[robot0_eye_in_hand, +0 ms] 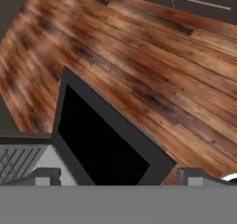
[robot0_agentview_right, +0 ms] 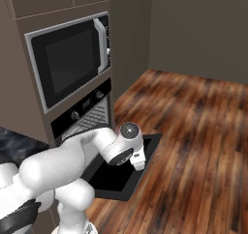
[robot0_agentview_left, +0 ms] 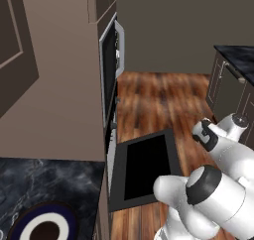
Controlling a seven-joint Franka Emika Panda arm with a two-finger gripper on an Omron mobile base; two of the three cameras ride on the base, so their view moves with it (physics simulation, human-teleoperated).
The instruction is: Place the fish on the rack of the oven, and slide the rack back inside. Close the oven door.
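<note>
The oven door [robot0_agentview_left: 147,167] hangs fully open, lying flat and level just above the wooden floor [robot0_agentview_left: 163,97], its black glass facing up inside a dark grey frame. From the left base view the oven [robot0_agentview_left: 110,150] is seen edge-on, a narrow strip in the tall brown cabinet, and at the bottom left a dark marble table [robot0_agentview_left: 44,177] carries a round blue-rimmed plate [robot0_agentview_left: 42,226] with a brown middle. Another dark-topped cabinet [robot0_agentview_left: 233,83] stands at the far right across the floor.

The right base view faces the cabinet front instead: a silver-trimmed microwave [robot0_agentview_right: 68,59] sits above the oven's black control strip with knobs [robot0_agentview_right: 82,107], and just under that strip the rack [robot0_agentview_right: 94,116] shows as a grey wire grid inside the cavity mouth. The white arm [robot0_agentview_right: 77,155] bends across the front of the open door here.

In the hand view the jaws [robot0_eye_in_hand: 120,177] stand wide apart, nothing between them, with one dark fingertip [robot0_eye_in_hand: 44,176] at the lower left and the other at the lower right. The door's black glass [robot0_eye_in_hand: 99,146] lies between and just beyond the tips, below the hand. A corner of the rack [robot0_eye_in_hand: 18,163] shows beside the left tip, near the door's hinge edge. I cannot tell where the fish is.
</note>
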